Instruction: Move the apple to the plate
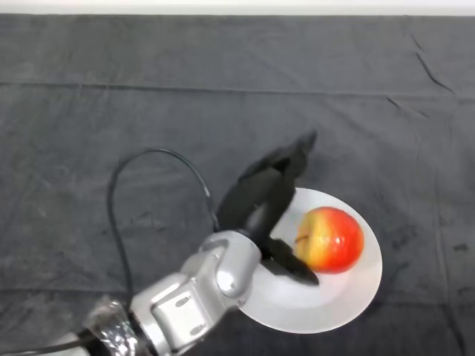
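Covering nearly the whole scene, a dark grey cloth point(148, 96) drapes the table, creased in long faint lines, with a pale strip of surface visible along its far edge.

Item, arm point(200, 289): silver-grey, entering from the lower left and reaching up and rightward over the cloth, ending above the near-left part of the plate.

Item, plate point(349, 297): white, round, lying flat on the cloth at lower right of centre; its left side is partly hidden beneath the hand and wrist.

Item, left hand point(256, 204): black, poised at the plate's left rim. The fingers stretch up and away to the right, past the plate's far edge; the thumb points low across the plate, its tip just beside the apple's near-left side. The hand stands spread and released, closed round nothing.

Item, apple point(332, 239): red shading to yellow on its left face, sitting on the plate, a little toward the far side of its middle.
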You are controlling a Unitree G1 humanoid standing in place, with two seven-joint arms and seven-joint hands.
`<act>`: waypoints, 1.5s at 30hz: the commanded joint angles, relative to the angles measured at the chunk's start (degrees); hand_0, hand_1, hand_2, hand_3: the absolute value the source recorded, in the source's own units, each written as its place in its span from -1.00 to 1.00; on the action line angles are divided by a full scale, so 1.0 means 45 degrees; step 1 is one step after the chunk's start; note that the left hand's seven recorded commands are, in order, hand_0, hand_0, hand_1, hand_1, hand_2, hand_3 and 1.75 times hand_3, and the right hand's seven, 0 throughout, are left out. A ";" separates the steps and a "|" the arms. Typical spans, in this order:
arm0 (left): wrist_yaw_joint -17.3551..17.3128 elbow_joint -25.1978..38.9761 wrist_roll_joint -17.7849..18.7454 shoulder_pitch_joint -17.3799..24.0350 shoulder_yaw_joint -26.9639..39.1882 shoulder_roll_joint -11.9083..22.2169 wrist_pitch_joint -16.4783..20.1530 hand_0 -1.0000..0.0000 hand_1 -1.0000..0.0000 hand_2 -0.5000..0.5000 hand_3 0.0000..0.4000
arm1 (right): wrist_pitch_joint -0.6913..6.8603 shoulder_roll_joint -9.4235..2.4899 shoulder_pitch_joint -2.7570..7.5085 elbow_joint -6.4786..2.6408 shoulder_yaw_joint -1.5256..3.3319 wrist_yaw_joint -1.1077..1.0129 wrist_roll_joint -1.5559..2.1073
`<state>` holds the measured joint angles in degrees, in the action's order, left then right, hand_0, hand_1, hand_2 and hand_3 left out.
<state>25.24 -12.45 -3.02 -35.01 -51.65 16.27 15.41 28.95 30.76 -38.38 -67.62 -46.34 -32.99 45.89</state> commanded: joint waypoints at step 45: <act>0.1970 0.5935 -0.0030 0.6141 1.0133 0.3431 -0.1567 1.00 1.00 0.00 -1.00 | 0.0004 0.0565 0.0320 0.0003 -0.0225 -0.0068 -0.0097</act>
<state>33.28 10.52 -2.96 -8.37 -6.97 28.43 9.99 28.96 30.82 -38.36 -67.61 -46.41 -33.07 45.80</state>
